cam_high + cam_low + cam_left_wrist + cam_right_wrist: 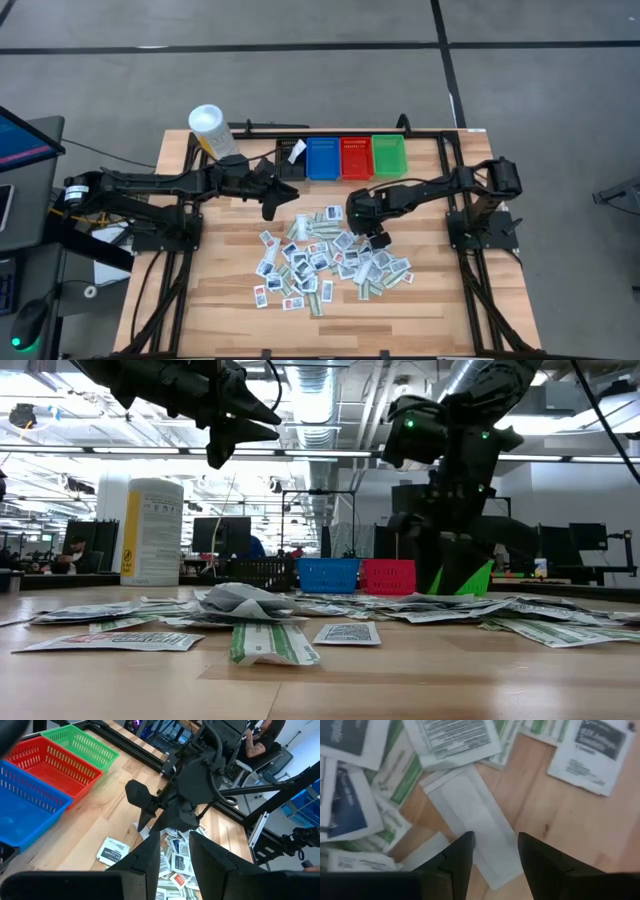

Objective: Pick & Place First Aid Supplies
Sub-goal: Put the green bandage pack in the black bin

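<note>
The first aid supplies [325, 265] lie as a loose pile of small flat packets on the wooden table's middle. My right gripper [378, 238] points down at the pile's far right part, open. In the right wrist view its fingers [495, 840] stand over a plain white oblong packet [470, 805] lying flat on the wood among printed packets. My left gripper [272, 208] hangs high over the table left of the pile, open, with nothing between its fingers [175, 852]. My right gripper comes at the plain white packet from above, one finger [457, 852] at each long side near its end [492, 865]. I cannot tell whether the fingertips touch it or the table.
A row of bins stands at the far edge: black [291, 160] with a white packet in it, blue [323, 157], red [356, 156], green [389, 154]. A white tub [212, 130] with a yellow label stands at the far left. Bare wood shows near the front edge.
</note>
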